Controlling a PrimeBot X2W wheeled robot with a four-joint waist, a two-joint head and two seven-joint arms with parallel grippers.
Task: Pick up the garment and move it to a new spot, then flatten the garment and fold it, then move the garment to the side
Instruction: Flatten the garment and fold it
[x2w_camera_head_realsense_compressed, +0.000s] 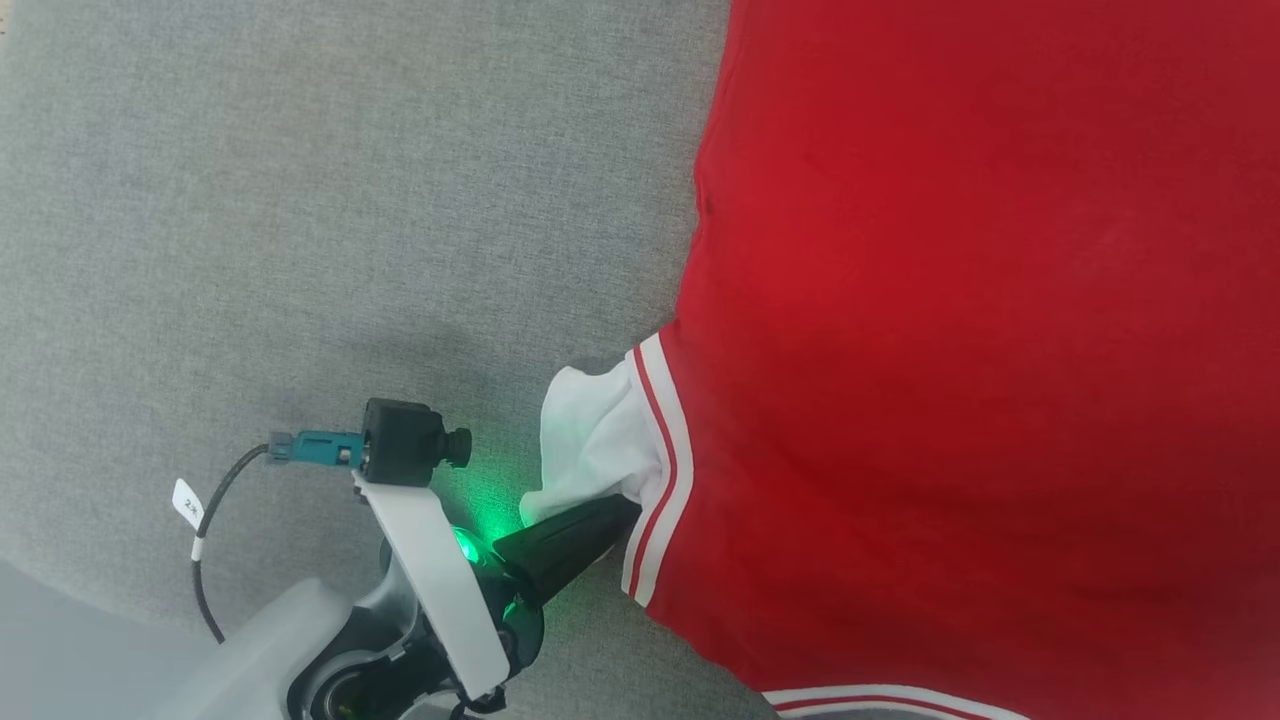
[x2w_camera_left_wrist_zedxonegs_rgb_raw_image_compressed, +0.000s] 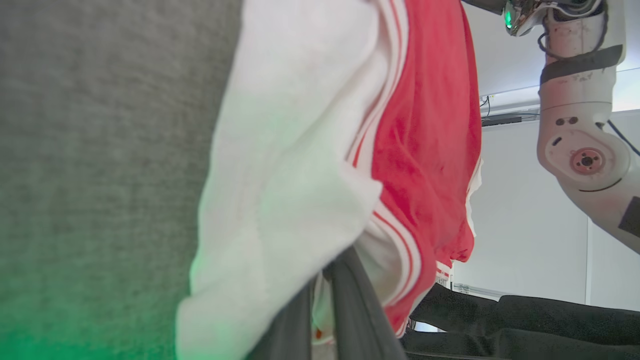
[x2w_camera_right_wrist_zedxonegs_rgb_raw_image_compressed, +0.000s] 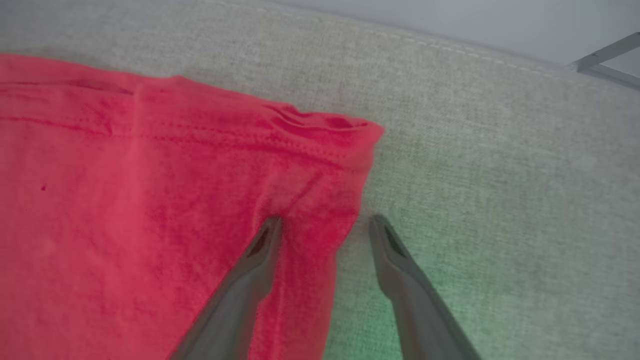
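Seemingly flattening the shirt lying on the grey desk, with the left tool clamping its white sleeve and the right tool standing apart astride a red hem corner, likely needing to close there, then pull taut.

The left gripper reaches in from the lower left of the head view. Its two dark fingers are pressed together into one wedge that slants up to the right, pinching the white sleeve of the garment. In the left wrist view its fingers stand close, with a sliver of white cloth between them. A green light glows at its wrist, and behind that lies the pale left forearm. The right gripper is spread, its tips well apart: one finger lies on the garment's red corner, the other just off its edge. The pale right arm shows bent at the upper right of the left wrist view.
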